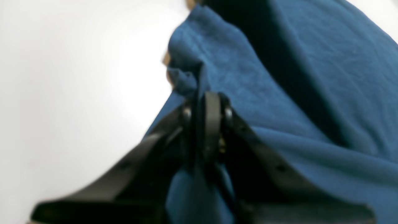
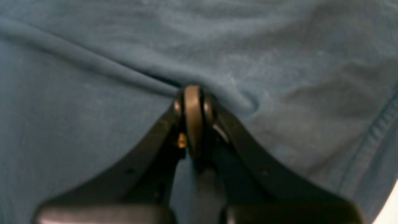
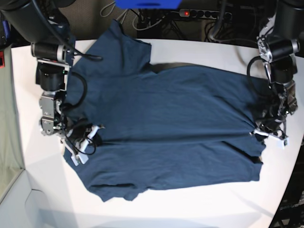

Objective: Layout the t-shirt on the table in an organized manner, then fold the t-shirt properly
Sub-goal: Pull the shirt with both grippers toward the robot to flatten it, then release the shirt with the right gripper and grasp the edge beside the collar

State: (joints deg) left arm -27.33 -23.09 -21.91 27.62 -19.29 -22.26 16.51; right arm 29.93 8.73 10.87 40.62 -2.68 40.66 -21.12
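Both hands are pinching the t-shirt [image 3: 166, 128]. Left hand [image 1: 206, 104] has its fingers pressed together on a bunched fold at the shirt's edge, with cloth gathered just above the tips and hanging between the finger arms below. Right hand [image 2: 193, 96] is likewise clamped on a raised ridge of fabric, with a crease running away from its tips towards the upper left of its wrist view.

From the base view, the white worktop [image 3: 38, 190] carries the dark navy shirt spread wide across its middle, mostly flat, with a long crease running between the two hands. One short sleeve reaches up towards the far edge, and another juts out at the near edge on the same side. The hem side lies by the left hand [image 3: 267, 129], where the cloth is pulled into a small peak. The right hand [image 3: 90, 135] grips near the sleeve end.

Along the far edge, behind the worktop, lies a tangle of cables [image 3: 166, 23] and a power strip [image 3: 202, 13] with a red light.
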